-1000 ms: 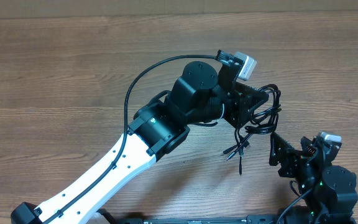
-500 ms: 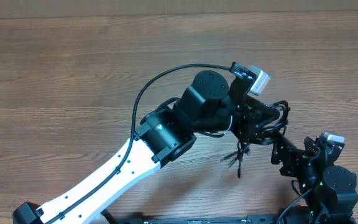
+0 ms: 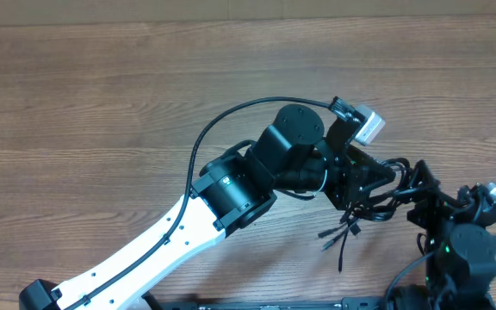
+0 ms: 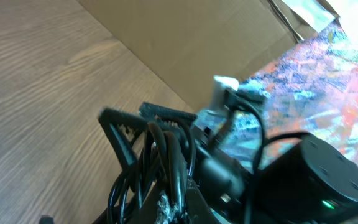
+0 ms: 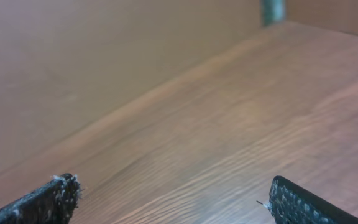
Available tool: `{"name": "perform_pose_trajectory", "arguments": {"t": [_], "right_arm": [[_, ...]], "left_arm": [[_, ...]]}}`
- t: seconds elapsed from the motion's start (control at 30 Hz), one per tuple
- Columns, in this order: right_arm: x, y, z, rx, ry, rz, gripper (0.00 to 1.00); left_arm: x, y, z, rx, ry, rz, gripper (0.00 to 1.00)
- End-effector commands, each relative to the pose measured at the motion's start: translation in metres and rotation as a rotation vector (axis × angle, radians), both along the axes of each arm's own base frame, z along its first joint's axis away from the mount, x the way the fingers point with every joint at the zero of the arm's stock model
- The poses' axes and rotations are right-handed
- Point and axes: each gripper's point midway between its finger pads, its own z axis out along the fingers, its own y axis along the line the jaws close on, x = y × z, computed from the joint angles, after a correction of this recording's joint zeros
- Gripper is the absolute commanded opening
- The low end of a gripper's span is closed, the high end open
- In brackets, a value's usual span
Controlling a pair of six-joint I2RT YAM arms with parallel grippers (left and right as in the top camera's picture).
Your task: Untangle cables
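The cables (image 3: pixel 392 200) are a bundle of thin black cords hanging from my left gripper (image 3: pixel 370 184), which is shut on them near the table's right front. Loose plug ends (image 3: pixel 337 236) hang down-left above the wood. In the left wrist view the cords (image 4: pixel 166 155) run up between the fingers (image 4: pixel 173 208). My right gripper (image 3: pixel 424 200) is open, its fingers right beside the bundle's right side. In the right wrist view its two finger tips (image 5: pixel 169 199) stand wide apart with only bare table between them.
The wooden table (image 3: pixel 102 112) stretches to the left and back. A cardboard wall (image 4: pixel 185 43) stands behind it. The left arm's thick black wire (image 3: pixel 222 120) arcs over its white link. The right arm's base (image 3: pixel 468 258) sits at the front right edge.
My left gripper has carried the cable bundle to the right and slightly forward, up against the right gripper. The right arm has shifted right and turned.
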Motion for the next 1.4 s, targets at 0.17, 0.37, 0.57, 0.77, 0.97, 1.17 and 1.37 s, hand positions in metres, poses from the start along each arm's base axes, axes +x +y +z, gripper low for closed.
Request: {"name": "perform_pose_trajectory", "arguments": {"t": [0.17, 0.37, 0.57, 0.77, 0.97, 1.17, 1.37], "right_arm": [[0.015, -0.028, -0.078, 0.105, 0.250, -0.279, 0.96], [0.017, -0.037, -0.108, 0.157, 0.352, -0.365, 1.00], [0.015, -0.042, -0.113, 0.217, 0.366, -0.374, 1.00], [0.035, -0.016, -0.109, 0.201, 0.373, -0.148, 1.00], [0.053, 0.019, -0.098, 0.149, 0.351, 0.133, 1.00], [0.059, 0.055, -0.081, 0.077, 0.325, 0.411, 1.00], [0.049, 0.073, -0.064, 0.017, 0.289, 0.550, 1.00]], "left_arm": [[-0.001, 0.008, 0.006, 0.000, -0.021, -0.028, 0.04], [0.035, 0.048, 0.002, 0.052, -0.018, 0.084, 0.04], [0.051, 0.079, 0.001, 0.089, -0.006, 0.159, 0.04], [0.054, 0.081, 0.001, 0.089, -0.014, 0.166, 0.04], [0.061, 0.087, 0.001, 0.093, -0.032, 0.185, 0.04], [0.072, 0.095, 0.000, 0.099, -0.058, 0.212, 0.04], [0.068, 0.098, -0.007, 0.147, -0.193, 0.146, 0.04]]}}
